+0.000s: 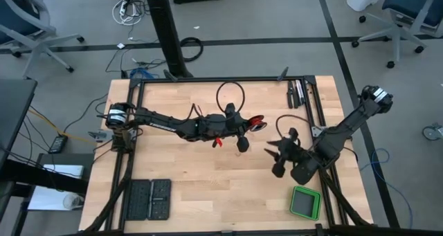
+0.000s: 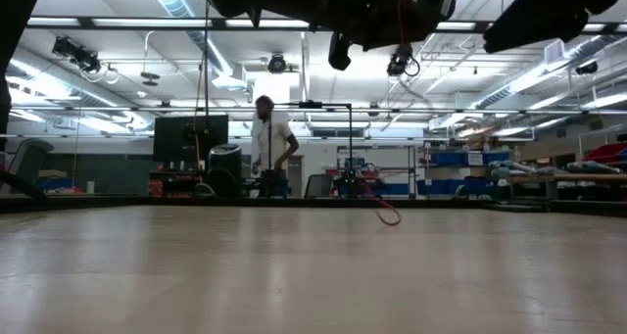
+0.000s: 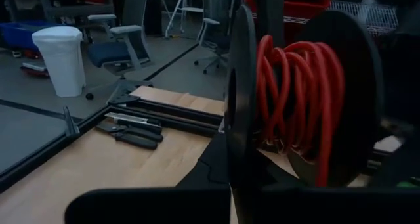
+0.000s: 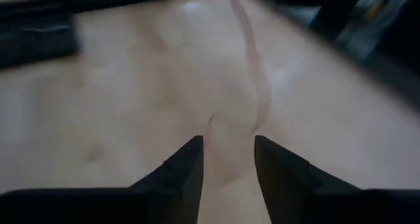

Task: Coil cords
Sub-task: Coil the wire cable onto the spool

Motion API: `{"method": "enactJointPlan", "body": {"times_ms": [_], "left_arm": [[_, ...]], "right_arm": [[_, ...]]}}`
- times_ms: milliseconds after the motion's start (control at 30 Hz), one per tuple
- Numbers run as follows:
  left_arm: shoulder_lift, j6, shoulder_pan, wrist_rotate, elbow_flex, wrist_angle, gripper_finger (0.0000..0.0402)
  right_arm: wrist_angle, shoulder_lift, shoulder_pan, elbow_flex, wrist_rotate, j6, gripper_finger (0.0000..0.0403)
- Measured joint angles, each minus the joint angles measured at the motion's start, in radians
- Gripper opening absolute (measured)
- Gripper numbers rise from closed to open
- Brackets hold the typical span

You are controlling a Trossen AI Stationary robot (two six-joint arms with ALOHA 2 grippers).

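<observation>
Wood table [image 1: 208,187] stands in the middle of the high view. Left gripper [image 1: 255,123] is clamped on a spool [image 1: 257,122] mid-table; right gripper [image 1: 275,153] hangs nearby, jaws apart, empty. Low view: loose cord [image 2: 384,213] trails onto the table. Left wrist view: spool [image 3: 295,99] holds red cord [image 3: 298,86] coils. Right wrist view: fingers [image 4: 187,168] apart above the cord [image 4: 252,73]. Best to pinch the loose cord gently and wind it snug.

Grey floor [image 1: 83,14], office chairs [image 1: 398,14], perhaps shelving [image 2: 470,172]

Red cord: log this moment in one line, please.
left gripper: shut on spool, red cord wound | right gripper: open, empty, above table | loose cord trailing
</observation>
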Motion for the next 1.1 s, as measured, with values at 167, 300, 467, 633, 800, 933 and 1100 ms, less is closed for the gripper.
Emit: {"method": "enactJointPlan", "body": {"times_ms": [167, 300, 467, 633, 800, 933, 1100], "left_arm": [[0.0, -0.002, 0.0, 0.0, 0.0, 0.015, 0.0001], [-0.001, -0.002, 0.0, 0.0, 0.0, 0.039, 0.0001], [-0.002, -0.002, 0.0, 0.0, 0.0, 0.041, 0.0001], [-0.002, -0.003, 0.0, 0.0, 0.0, 0.048, 0.0001], [-0.002, -0.004, -0.003, -0.001, 0.0, 0.05, 0.0001], [-0.002, -0.006, -0.004, -0.001, 0.0, 0.064, 0.0001], [-0.002, -0.006, -0.006, -0.002, 0.0, 0.054, 0.0001]], "right_arm": [[0.143, 0.078, -0.02, -0.063, 0.176, -0.127, 0.0133], [0.319, 0.15, -0.044, -0.121, 0.223, -0.208, 0.0134], [0.505, 0.214, -0.084, -0.139, 0.182, -0.295, 0.0133], [0.527, 0.235, -0.122, -0.14, 0.174, -0.319, 0.0131], [0.532, 0.234, -0.142, -0.14, 0.173, -0.359, 0.0128], [0.528, 0.234, -0.16, -0.14, 0.17, -0.379, 0.0127], [0.531, 0.234, -0.171, -0.14, 0.165, -0.412, 0.007]]}}
